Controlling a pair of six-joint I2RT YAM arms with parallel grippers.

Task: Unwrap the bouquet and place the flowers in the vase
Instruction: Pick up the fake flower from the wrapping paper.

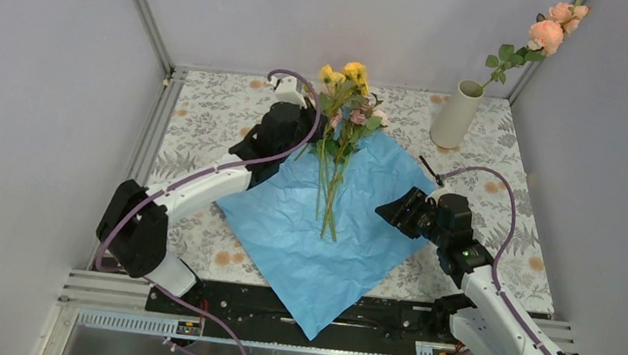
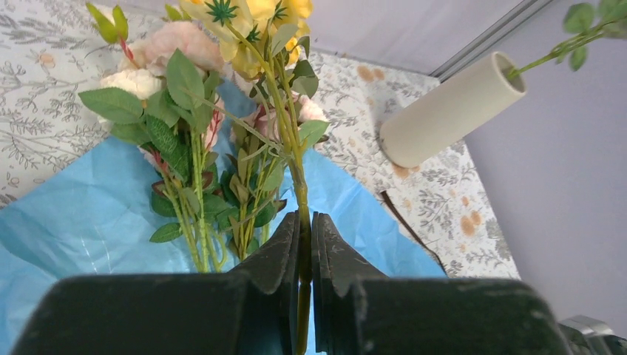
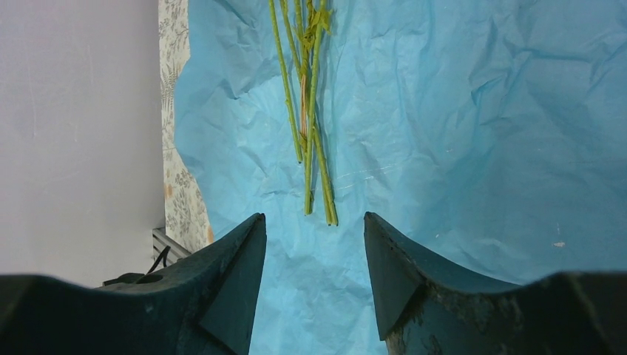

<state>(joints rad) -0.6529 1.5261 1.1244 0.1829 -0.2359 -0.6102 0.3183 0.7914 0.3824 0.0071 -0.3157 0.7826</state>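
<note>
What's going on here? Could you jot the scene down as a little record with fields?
Wrapping: blue paper spread open on the floral tablecloth
Bunch: flowers lying on the paper, stem ends toward the arms
Left arm: left gripper shut on one green stem
Right arm: right gripper open above the paper near the stem ends, holding nothing
Far right corner: vase standing, one peach rose in it

The paper sheet [image 1: 287, 228] lies on the worktop [image 1: 211, 114]. The flowers [image 1: 340, 119] lie on its middle, heads at its far corner, where the left pincer [image 2: 304, 251] clamps one stem. The vase [image 1: 456, 115], holding one rose [image 1: 547, 33], stands beyond the sheet's far right edge. The right pincer [image 3: 314, 244] hangs agape at its right corner.
</note>
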